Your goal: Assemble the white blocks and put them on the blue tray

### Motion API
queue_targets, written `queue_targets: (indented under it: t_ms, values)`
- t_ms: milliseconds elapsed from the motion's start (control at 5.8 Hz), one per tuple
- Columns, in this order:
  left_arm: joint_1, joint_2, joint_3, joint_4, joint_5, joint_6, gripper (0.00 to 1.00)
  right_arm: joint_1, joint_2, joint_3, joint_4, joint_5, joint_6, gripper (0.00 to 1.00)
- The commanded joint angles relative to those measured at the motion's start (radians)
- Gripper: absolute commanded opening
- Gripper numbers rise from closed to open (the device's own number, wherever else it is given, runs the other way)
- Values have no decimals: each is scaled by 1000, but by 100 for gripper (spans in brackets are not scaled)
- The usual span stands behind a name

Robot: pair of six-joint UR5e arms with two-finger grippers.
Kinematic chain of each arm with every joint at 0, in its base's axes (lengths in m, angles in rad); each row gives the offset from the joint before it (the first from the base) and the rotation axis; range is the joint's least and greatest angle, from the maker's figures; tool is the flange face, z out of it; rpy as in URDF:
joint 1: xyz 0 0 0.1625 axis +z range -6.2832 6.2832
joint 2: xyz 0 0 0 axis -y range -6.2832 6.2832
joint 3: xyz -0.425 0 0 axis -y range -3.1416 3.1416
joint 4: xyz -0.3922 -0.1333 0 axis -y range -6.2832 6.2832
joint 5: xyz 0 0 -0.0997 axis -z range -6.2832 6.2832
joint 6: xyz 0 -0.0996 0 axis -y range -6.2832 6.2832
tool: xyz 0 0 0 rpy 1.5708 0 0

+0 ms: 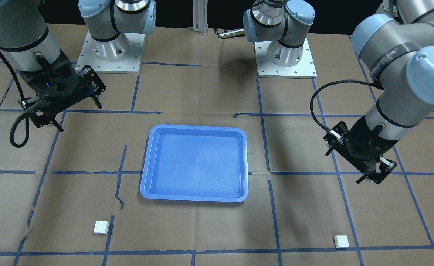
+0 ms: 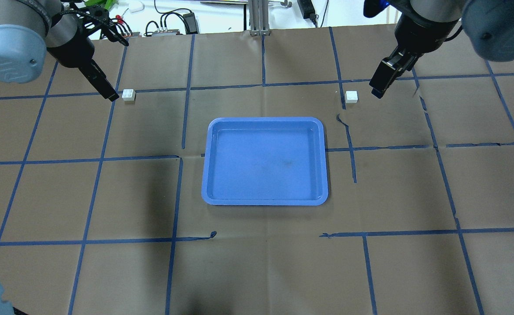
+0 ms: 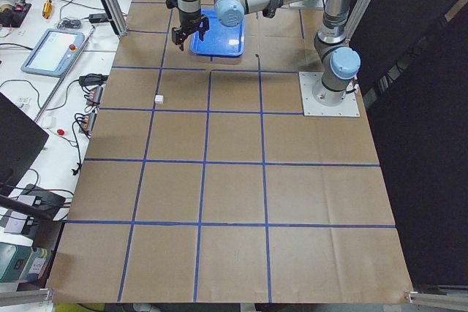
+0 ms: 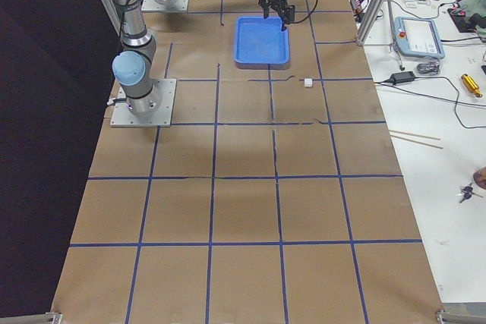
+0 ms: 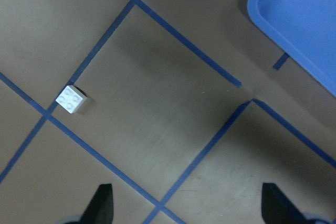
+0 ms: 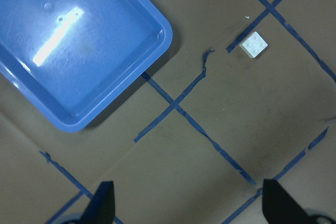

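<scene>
Blocks: the left white block (image 5: pixel 71 99) and the right white block (image 6: pixel 253 44) are small square bricks, each with four round studs on top. They lie flat and unjoined on the table (image 2: pixel 257 271).
Tray: the blue tray (image 2: pixel 264 202) is shallow and rectangular, with rounded corners and a raised rim. It lies between the two blocks, and both are outside it.
Left gripper: the left gripper (image 5: pixel 189 205) hangs above the table with its jaws spread, gripping nothing. Its block lies ahead of the jaws, off toward one finger's side and well apart from both fingertips.
Right gripper: the right gripper (image 6: pixel 189 205) also has its jaws apart and holds nothing. Its block lies far ahead toward one finger, and the tray lies ahead toward the other.
Surroundings: blue tape lines (image 2: pixel 188 87) grid the brown paper. Strips of tape cross the ground between each pair of jaws and its block.
Limits: each wrist view shows only the fingertips, cut off at its lower edge. The left wrist view crops the tray to one corner. In both side views the blocks are mere specks, and their studs are too small to make out.
</scene>
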Motion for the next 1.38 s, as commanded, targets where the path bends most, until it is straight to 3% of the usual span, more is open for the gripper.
queue_targets:
  t_ms: [0, 172, 517, 862, 1207]
  values:
    - [6, -126, 81, 53, 2, 129, 99, -89, 12, -4, 0, 14, -524, 99]
    - [6, -192, 93, 135, 0, 173, 99, -140, 32, -9, 0, 32, -703, 99]
    - [19, -244, 74, 215, -1, 512, 99, -160, 133, -39, -93, 93, -955, 100]
    - [57, -371, 121, 295, -43, 704, 99, -160, 292, -119, -118, 174, -1056, 100]
    - [69, -462, 203, 294, -41, 790, 99, -160, 415, -113, -256, 219, -1042, 100]
